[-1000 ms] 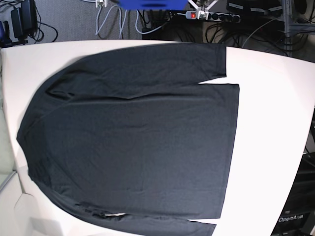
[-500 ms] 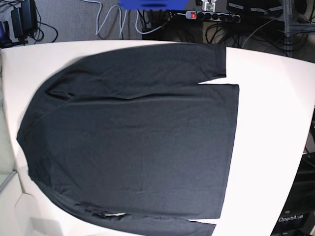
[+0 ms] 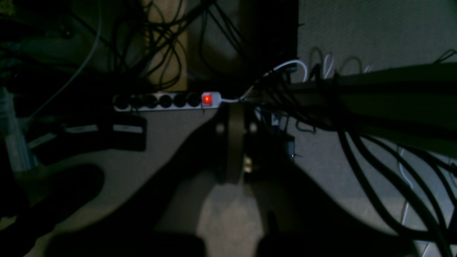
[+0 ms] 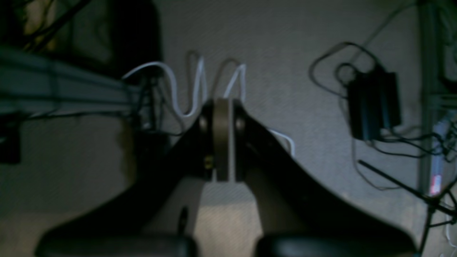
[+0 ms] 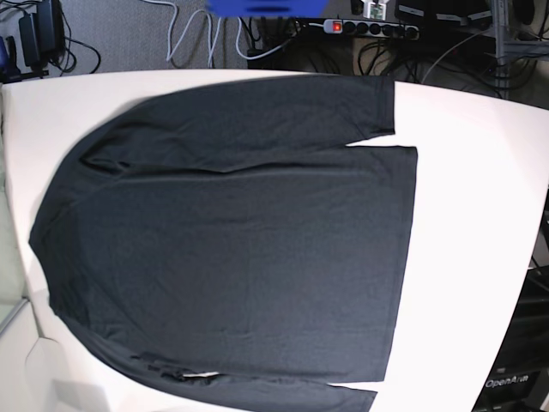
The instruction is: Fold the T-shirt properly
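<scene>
T-shirt (image 5: 240, 240) lies flat on the table (image 5: 480, 223); left gripper (image 3: 234, 142) and right gripper (image 4: 221, 139), jaws together, hang beyond its 12 o'clock edge.

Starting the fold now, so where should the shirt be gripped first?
Judging by how the T-shirt lies flat on the table, grip the cuff of the upper sleeve, coming from above at its open right end; it lies free beside the hem.
</scene>
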